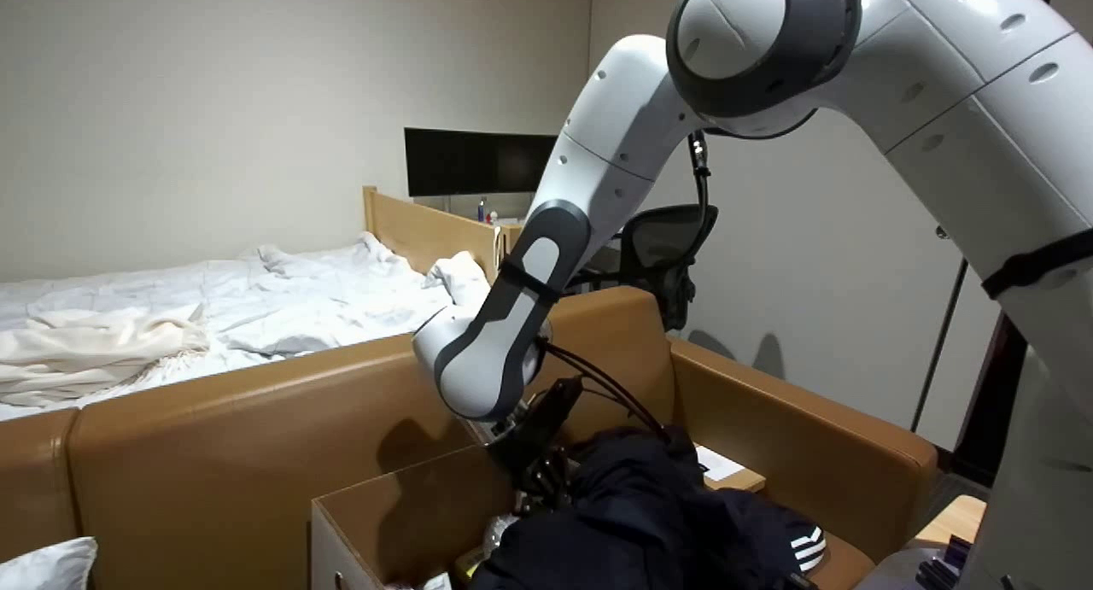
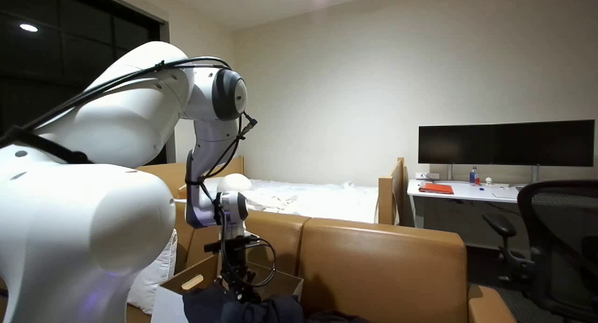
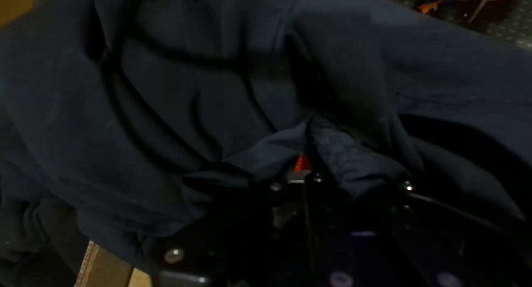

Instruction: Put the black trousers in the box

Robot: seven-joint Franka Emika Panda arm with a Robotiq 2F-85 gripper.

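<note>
The dark navy-black trousers (image 1: 615,522) hang bunched beside and partly over the cardboard box (image 1: 341,530) on the sofa. They also show low in an exterior view (image 2: 275,311) and fill most of the wrist view (image 3: 166,104). My gripper (image 1: 546,487) points down at the box's side with cloth gathered at its fingertips. In the wrist view the fingers (image 3: 303,177) are close together with folds pulled up to them, and a small red patch shows between the folds. The box's pale side and hand hole show in an exterior view (image 2: 168,304). The fingertips are partly hidden by cloth.
The brown sofa's backrest (image 1: 213,453) stands behind the box and its armrest (image 1: 803,402) to the right. A clear plastic item (image 1: 497,532) lies inside the box. White stripes (image 1: 807,547) show on dark cloth at right. A white pillow (image 2: 154,276) is beside the box.
</note>
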